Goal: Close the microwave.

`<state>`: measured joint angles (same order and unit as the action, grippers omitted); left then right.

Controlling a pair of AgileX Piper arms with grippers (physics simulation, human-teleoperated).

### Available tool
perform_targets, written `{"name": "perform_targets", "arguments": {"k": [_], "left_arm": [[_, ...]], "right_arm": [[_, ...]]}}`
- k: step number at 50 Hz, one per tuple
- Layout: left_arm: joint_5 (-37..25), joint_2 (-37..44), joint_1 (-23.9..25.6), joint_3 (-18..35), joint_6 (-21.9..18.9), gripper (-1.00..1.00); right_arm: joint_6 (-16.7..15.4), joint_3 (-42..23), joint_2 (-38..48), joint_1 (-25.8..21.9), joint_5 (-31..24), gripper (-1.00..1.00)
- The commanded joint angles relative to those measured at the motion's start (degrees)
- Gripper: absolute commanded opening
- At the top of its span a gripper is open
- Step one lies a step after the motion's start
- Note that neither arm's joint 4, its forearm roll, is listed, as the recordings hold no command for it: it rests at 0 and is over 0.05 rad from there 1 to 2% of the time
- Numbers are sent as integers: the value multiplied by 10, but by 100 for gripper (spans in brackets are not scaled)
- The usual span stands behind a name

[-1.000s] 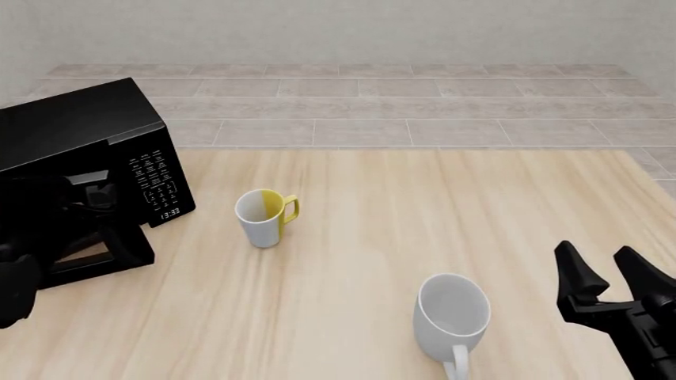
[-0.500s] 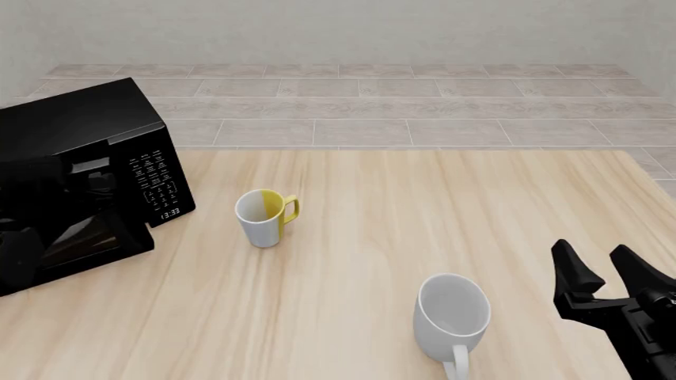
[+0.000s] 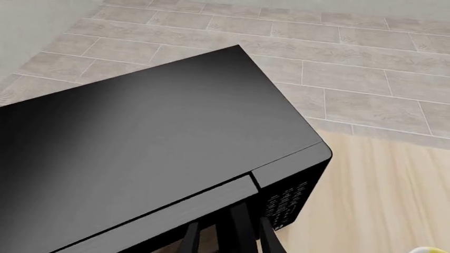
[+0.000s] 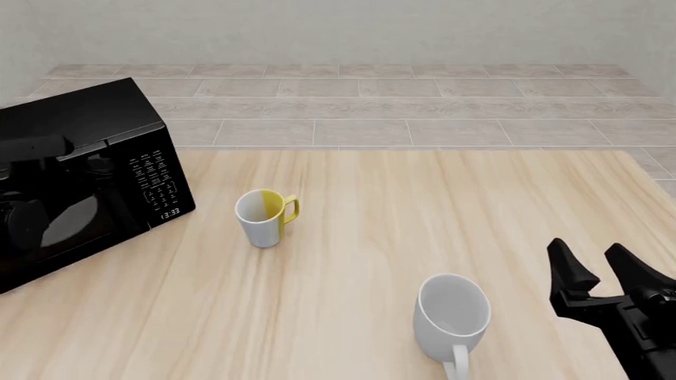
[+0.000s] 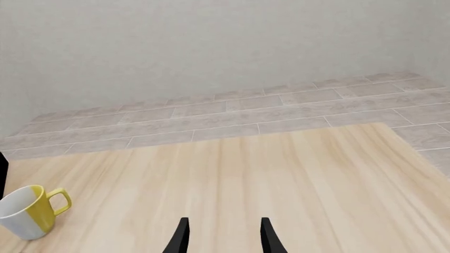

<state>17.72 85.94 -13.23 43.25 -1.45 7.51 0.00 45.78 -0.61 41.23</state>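
Now the microwave [image 4: 79,178] is sitting at the left edge of the table [image 4: 370,206], toward its far left corner, turned so that its keypad panel [image 4: 157,184] is facing the middle of the surface. Its glossy black door [image 4: 58,218] is lying flush, or very nearly so, with the front of the box; the front view is not letting me tell whether a thin gap is left. In the left wrist view the microwave's flat top is filling most of the picture, and the left gripper [image 3: 226,234] is hanging in front of the door, below its upper edge, beside the keypad, its dark fingers [image 3: 189,237] standing a little apart with the door's dark upright handle between them. Whether they are touching the door I cannot tell.

Nearer the middle of the table a small white and yellow mug [image 4: 264,216] is standing upright, just beside the microwave's keypad side but apart from it. A larger white mug [image 4: 452,317] is standing closer to the near edge, its handle pointing toward that edge.

Over at the near right corner the right gripper [image 4: 600,273] is hovering above the wood, its two black fingers [image 4: 568,273] spread apart and carrying nothing, well clear of both mugs.
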Motion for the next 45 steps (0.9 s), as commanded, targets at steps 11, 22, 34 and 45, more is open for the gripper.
{"name": "perform_targets", "arguments": {"k": [11, 22, 34, 45], "left_arm": [[121, 76, -56, 129, -55, 100], [117, 77, -56, 129, -50, 100], [153, -13, 5, 22, -52, 100], [142, -213, 60, -129, -29, 100]], "right_arm": [[3, 0, 37, 0, 34, 100], [4, 0, 51, -1, 47, 100], [5, 0, 48, 2, 43, 100], [4, 0, 59, 2, 52, 100]]}}
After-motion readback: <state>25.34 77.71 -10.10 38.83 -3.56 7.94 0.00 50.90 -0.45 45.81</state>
